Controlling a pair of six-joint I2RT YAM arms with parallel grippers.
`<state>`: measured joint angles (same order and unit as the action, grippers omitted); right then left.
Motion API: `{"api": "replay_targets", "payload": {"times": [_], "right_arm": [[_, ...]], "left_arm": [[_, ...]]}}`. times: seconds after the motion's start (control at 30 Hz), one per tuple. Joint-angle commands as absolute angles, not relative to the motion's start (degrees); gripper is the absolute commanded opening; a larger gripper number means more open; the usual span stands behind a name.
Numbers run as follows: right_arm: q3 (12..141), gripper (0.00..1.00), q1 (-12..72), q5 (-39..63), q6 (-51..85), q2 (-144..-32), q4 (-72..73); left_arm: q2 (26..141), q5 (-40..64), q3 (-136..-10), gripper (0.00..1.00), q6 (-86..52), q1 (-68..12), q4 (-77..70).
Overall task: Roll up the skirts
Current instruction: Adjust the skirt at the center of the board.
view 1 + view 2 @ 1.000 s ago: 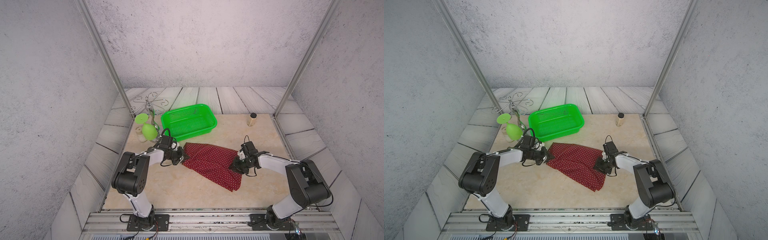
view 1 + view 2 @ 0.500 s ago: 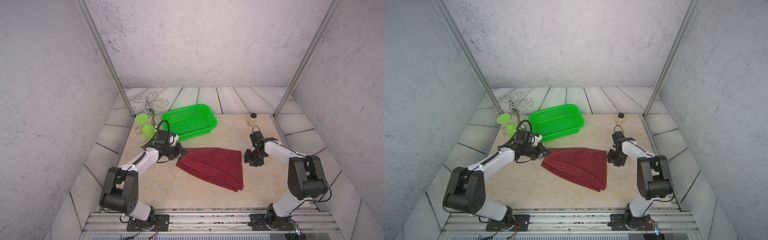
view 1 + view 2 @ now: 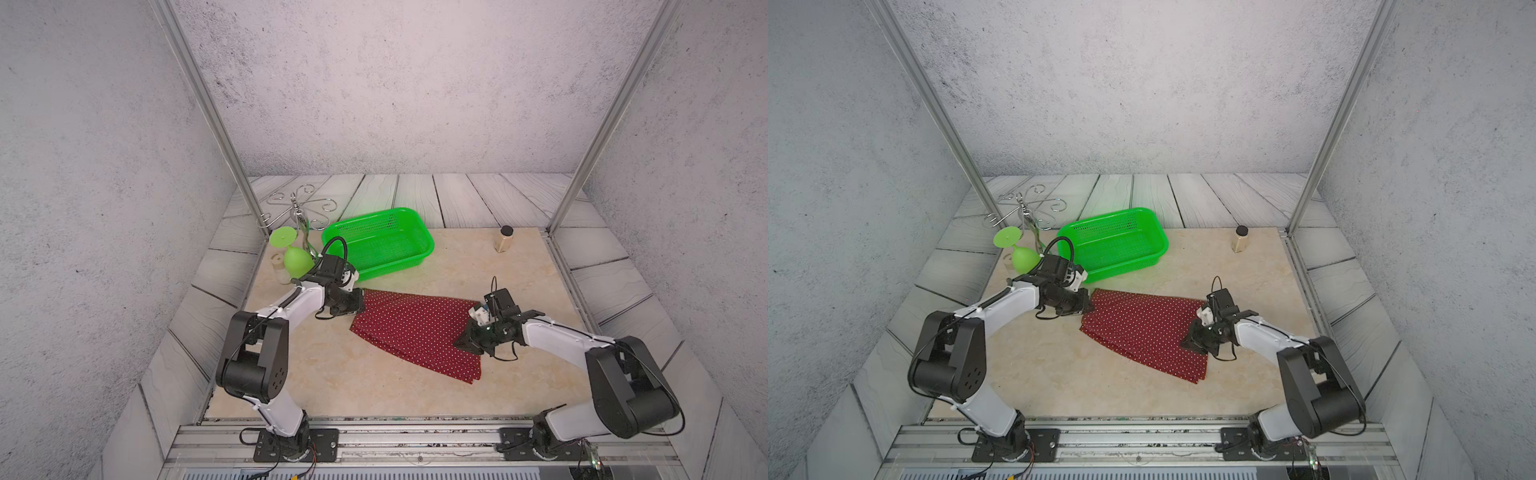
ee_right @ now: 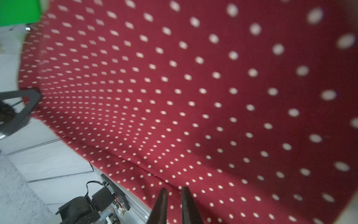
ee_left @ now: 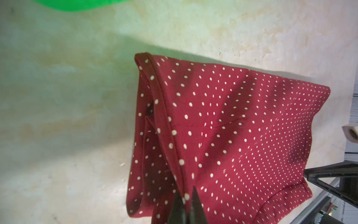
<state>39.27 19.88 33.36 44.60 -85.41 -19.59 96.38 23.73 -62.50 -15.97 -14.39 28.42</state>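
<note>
The skirt point(image 3: 415, 332) point(image 3: 1142, 332) is dark red with small white dots and lies spread on the beige mat in both top views. My left gripper point(image 3: 361, 303) point(image 3: 1089, 305) sits at its left corner. In the left wrist view it point(image 5: 187, 195) is shut on a raised fold of the skirt point(image 5: 232, 126). My right gripper point(image 3: 463, 343) point(image 3: 1187, 343) rests on the skirt's right edge. In the right wrist view its jaws point(image 4: 173, 191) stand almost together with the skirt lying beneath them.
A green basket point(image 3: 374, 214) point(image 3: 1100, 218) stands just behind the skirt's left end. A green wine glass point(image 3: 297, 259) and a wire rack point(image 3: 297, 208) sit at the back left. A small black-capped bottle point(image 3: 505, 240) stands at the back right.
My right gripper has come from beside the skirt onto its right edge, and its jaws have narrowed. My left gripper keeps its hold on the left corner.
</note>
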Motion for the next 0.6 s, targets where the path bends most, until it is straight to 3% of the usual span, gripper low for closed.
{"api": "replay_targets", "payload": {"times": [0.0,0.07,0.17,0.27,0.33,0.4,0.47,0.57], "right_arm": [[40.4,0.18,19.64,24.67,46.03,-88.44,-27.11],[40.79,0.19,19.69,22.35,45.36,-88.99,-29.27],[40.54,0.2,19.69,20.91,45.63,-88.72,-29.87],[42.44,0.21,19.6,17.61,44.06,-88.69,-33.01],[45.41,0.21,19.24,12.91,42.3,-89.12,-37.02],[48.0,0.21,17.83,10.13,41.12,-89.95,-39.16],[51.35,0.21,15.33,8.9,39.46,-92.02,-41.19],[57.48,0.21,10.36,7.69,37.02,-96.58,-43.92]], "left_arm": [[100.85,15.48,-64.64,0.0,-12.4,-14.09,38.48],[102.85,13.89,-62.47,0.0,-13.19,-13.63,40.08],[101.89,7.92,-61.33,0.15,-16.53,-12.0,40.87],[86.75,2.57,-58.78,0.23,-17.18,-11.12,34.83],[75.35,8.23,-54.39,0.55,-13.51,-11.38,23.96],[70.75,20.79,-50.6,0.75,-13.18,-11.69,13.66],[72.5,32.79,-50.35,0.73,-12.07,-12.83,9.1],[79.94,35.9,-53.12,0.68,-6.67,-18.99,11.91]]}}
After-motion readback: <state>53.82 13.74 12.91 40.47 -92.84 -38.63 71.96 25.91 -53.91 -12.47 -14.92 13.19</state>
